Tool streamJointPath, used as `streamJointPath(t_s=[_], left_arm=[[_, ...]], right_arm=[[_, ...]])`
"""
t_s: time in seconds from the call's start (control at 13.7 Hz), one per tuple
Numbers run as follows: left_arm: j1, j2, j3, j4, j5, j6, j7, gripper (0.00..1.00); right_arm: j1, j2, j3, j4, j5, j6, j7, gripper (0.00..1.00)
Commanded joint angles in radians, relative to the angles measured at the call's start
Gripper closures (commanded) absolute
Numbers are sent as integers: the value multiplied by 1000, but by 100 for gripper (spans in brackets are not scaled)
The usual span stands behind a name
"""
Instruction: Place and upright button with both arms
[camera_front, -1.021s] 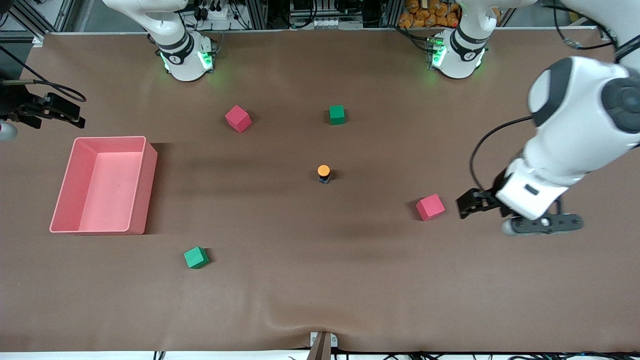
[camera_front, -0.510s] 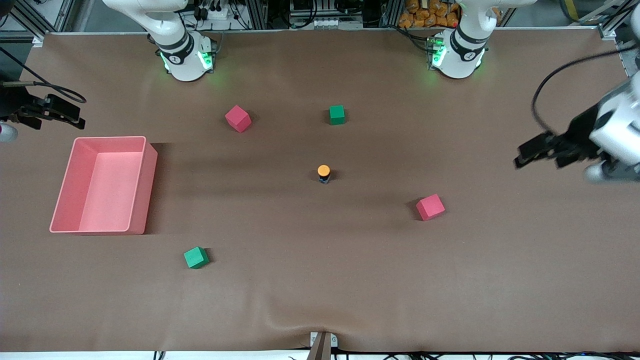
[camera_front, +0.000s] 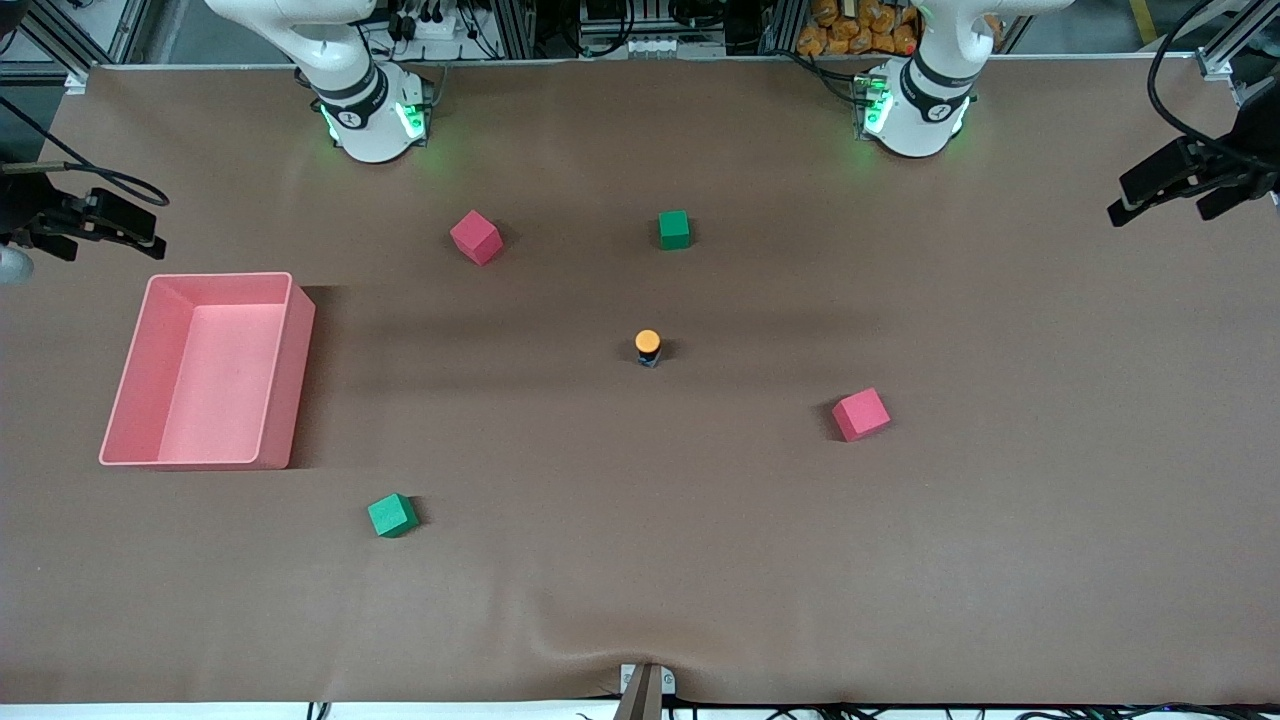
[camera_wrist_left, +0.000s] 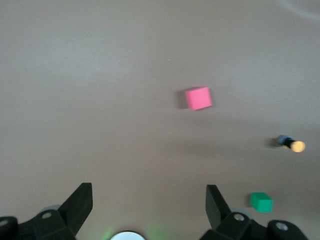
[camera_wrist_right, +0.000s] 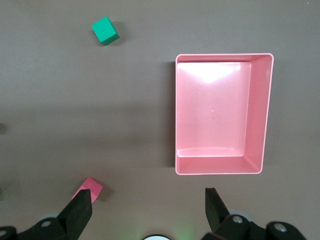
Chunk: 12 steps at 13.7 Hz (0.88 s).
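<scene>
The button (camera_front: 648, 346) stands upright in the middle of the table, orange cap on top of its short black body; it also shows in the left wrist view as the button (camera_wrist_left: 292, 145). My left gripper (camera_front: 1160, 205) hangs open and empty over the table's edge at the left arm's end, well apart from the button. In its own view the left gripper (camera_wrist_left: 148, 192) has only bare table between its fingers. My right gripper (camera_front: 108, 240) is open and empty at the right arm's end, beside the pink tray. The right gripper (camera_wrist_right: 148, 195) holds nothing.
A pink tray (camera_front: 295, 380) sits empty at the right arm's end. Red cube (camera_front: 476, 237) and green cube (camera_front: 674, 229) lie farther from the camera than the button. Another red cube (camera_front: 861, 414) and another green cube (camera_front: 392, 515) lie nearer.
The left arm has pulled away from beside the nearer red cube toward the table's edge at its own end. The button and the right arm have not moved.
</scene>
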Motion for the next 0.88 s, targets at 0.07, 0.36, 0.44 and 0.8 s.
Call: streamJointPath(t_s=[0.07, 0.36, 0.44, 0.8], left_arm=[[9, 29, 27, -2, 18, 36, 74, 0], [9, 63, 39, 30, 28, 36, 77, 0], [9, 63, 41, 30, 27, 36, 76, 0], [7, 61, 38, 27, 27, 36, 79, 0]], right_arm=[[-4, -11, 1, 9, -12, -6, -22, 0], [-10, -13, -2, 16, -11, -10, -59, 0], [-12, -13, -1, 16, -11, -10, -59, 0], [-11, -13, -1, 14, -11, -12, -55, 0]])
